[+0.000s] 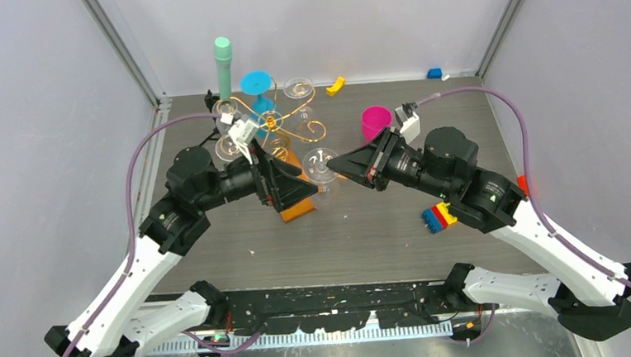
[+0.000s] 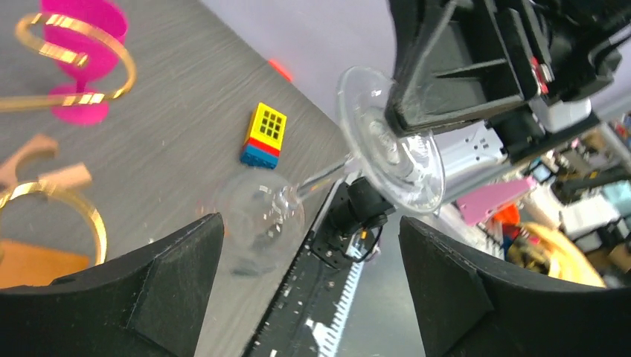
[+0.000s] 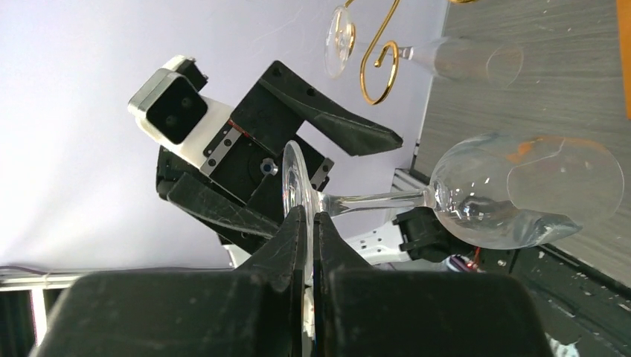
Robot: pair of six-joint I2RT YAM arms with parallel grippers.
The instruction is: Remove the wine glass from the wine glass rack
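The right end effector (image 3: 311,223) pinches the wine glass (image 3: 521,190) by its foot, holding it upside down mid-frame, just below the wine glass rack (image 1: 280,123). The left end effector (image 2: 309,223) stands wide, leaving the glass free.

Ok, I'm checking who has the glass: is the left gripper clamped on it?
No, in the left wrist view the left gripper stands wide open, while the right gripper pinches the wine glass by its foot.

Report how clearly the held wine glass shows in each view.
Top external: the wine glass is only a pale ring on the dark table. Left wrist: its bowl is a faint smear, the foot crisper. Right wrist: sharp, with bright reflections in the bowl, the right pincer shut on its foot.
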